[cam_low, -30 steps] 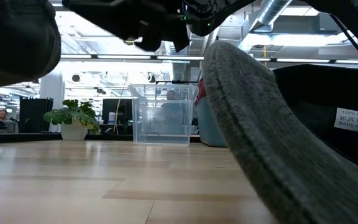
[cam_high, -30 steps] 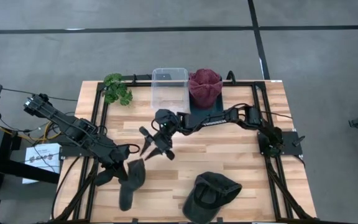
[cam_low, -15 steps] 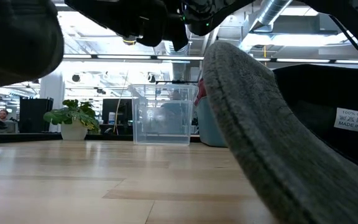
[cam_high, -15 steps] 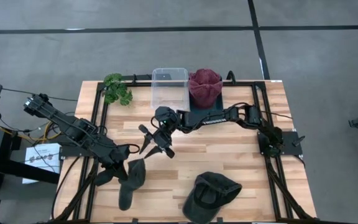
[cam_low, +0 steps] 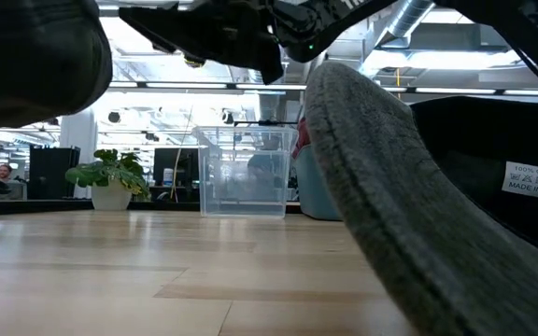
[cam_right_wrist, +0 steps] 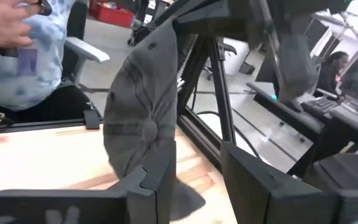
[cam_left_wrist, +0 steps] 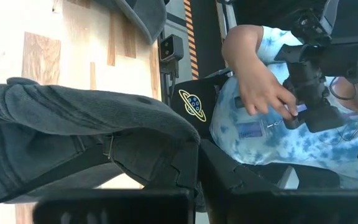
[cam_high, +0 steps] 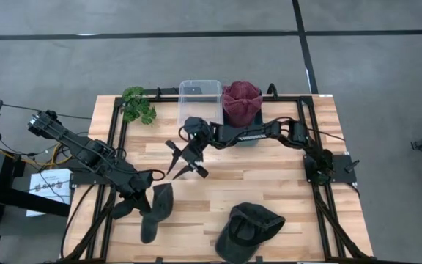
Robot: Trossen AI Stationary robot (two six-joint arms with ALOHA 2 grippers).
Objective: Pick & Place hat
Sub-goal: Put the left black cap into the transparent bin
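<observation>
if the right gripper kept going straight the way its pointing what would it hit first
Probably the dark grey cap held up by the left gripper. It sits straight ahead of the open right gripper, though the depth between them is unclear.

Overhead, table-level and two wrist views.

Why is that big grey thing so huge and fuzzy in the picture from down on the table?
In the low view the grey cap lies right against the camera, so it looms large and soft, while the clear box farther back looks sharper; bright ceiling lights behind turn the arms overhead into dark shapes. In the high view the same cap looks small and crisp.
</observation>
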